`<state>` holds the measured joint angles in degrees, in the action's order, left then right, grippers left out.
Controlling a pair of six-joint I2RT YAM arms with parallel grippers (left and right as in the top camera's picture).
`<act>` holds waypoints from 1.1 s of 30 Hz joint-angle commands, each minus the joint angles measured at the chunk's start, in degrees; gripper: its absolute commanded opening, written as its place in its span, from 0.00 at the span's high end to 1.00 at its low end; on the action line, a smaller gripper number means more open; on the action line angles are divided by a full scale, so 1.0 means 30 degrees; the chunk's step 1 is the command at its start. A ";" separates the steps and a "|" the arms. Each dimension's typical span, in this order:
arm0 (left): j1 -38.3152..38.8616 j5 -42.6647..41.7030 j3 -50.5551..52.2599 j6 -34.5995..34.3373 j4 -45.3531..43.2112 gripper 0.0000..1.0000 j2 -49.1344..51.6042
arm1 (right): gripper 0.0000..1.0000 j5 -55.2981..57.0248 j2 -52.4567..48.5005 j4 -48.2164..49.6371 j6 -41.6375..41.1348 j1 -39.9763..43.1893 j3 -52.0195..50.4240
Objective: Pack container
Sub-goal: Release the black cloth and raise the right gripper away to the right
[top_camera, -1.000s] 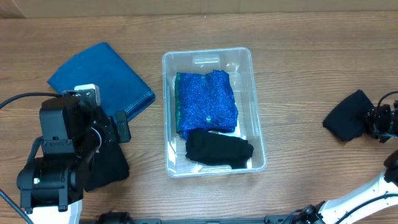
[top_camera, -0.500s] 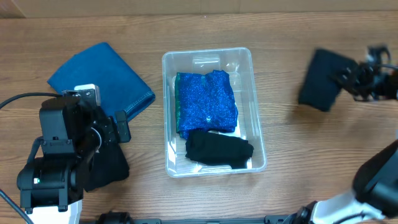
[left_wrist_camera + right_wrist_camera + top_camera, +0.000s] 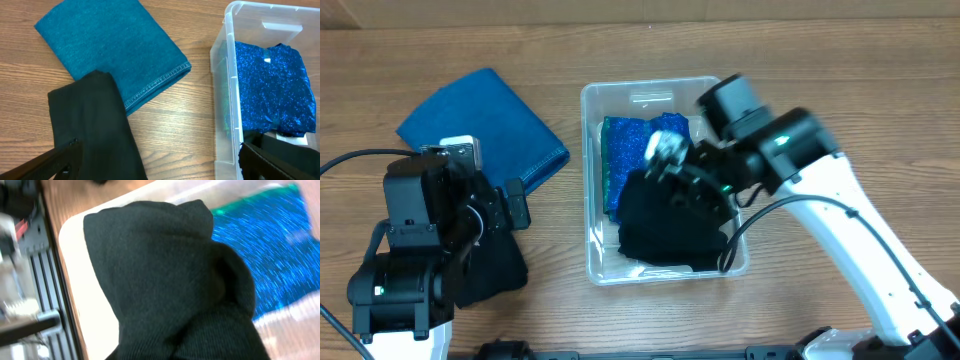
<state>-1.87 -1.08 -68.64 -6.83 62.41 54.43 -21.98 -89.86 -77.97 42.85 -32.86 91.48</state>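
Right fingers [image 3: 692,188], pinching a black cloth [image 3: 165,280], have swung in from the counter's [image 3: 840,70] right side to over the clear container [image 3: 588,150] at center; release likely next. Left fingers [image 3: 285,162] spread, idle.

From above, the right hand [image 3: 682,185] is a motion-blurred smear, fingers lost! At its wrist the black cloth [image 3: 170,280] it grips swallows them and runs off the bottom edge. Beneath that hand, the container [image 3: 592,240] floor is covered. The left hand [image 3: 160,167] shows only cropped fingers, the other dark cloth [image 3: 92,125] between them cropped too.
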 commanded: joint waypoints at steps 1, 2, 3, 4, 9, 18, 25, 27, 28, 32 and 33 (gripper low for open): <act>-0.0022 0.0058 -0.0401 0.0444 -0.0007 0.00 -0.0022 | 0.96 0.1100 -0.0284 0.0138 0.1807 -0.1370 -0.0670; -0.0022 0.0058 -0.0401 0.0437 -0.0007 0.00 -0.0022 | 0.96 0.1086 -0.0408 0.0306 0.1807 -0.1545 -0.0940; -0.0022 0.0058 -0.0401 0.0437 -0.0007 0.00 -0.0022 | 0.96 0.1086 -0.0546 0.0488 0.1800 -0.1690 -0.1195; -0.0022 0.0058 -0.0401 0.0444 -0.0007 0.00 -0.0022 | 0.96 0.0998 -0.0838 0.0794 0.1800 -0.1872 -0.1588; -0.0022 0.0058 -0.0401 0.0444 -0.0007 0.00 -0.0022 | 0.96 0.0801 -0.2849 0.1107 0.1807 -0.2703 -0.2127; -0.0022 0.0058 -0.0401 0.0444 -0.0007 0.00 -0.0022 | 0.00 0.2761 -0.5472 0.3242 -0.0852 -0.3555 -0.2076; -0.0022 0.0058 -0.0401 0.0444 0.0000 0.00 -0.0022 | 0.00 1.3588 -0.2987 0.6244 -1.0666 -0.3402 -0.2076; -0.0022 0.0058 -0.0401 0.0444 0.0000 0.00 -0.0022 | 0.00 1.2633 -0.1537 0.5843 -1.0870 -0.3402 -0.2076; -0.0022 0.0058 -0.0401 0.0444 -0.0007 0.00 -0.0022 | 0.00 1.1293 -0.0831 0.5457 -1.0863 -0.3402 -0.2076; -0.0022 0.0058 -0.0401 0.0444 -0.0015 0.00 -0.0022 | 0.08 0.5027 -0.0087 0.2951 -1.0863 -0.3402 -0.2244; -0.0022 0.0058 -0.0401 0.0444 -0.0015 0.00 -0.0022 | 0.40 0.3912 -0.0095 0.3045 -1.0863 -0.3402 -0.2528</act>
<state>-1.87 -1.08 -68.64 -6.83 62.41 54.43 0.47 -89.89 -69.21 10.98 -43.13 84.84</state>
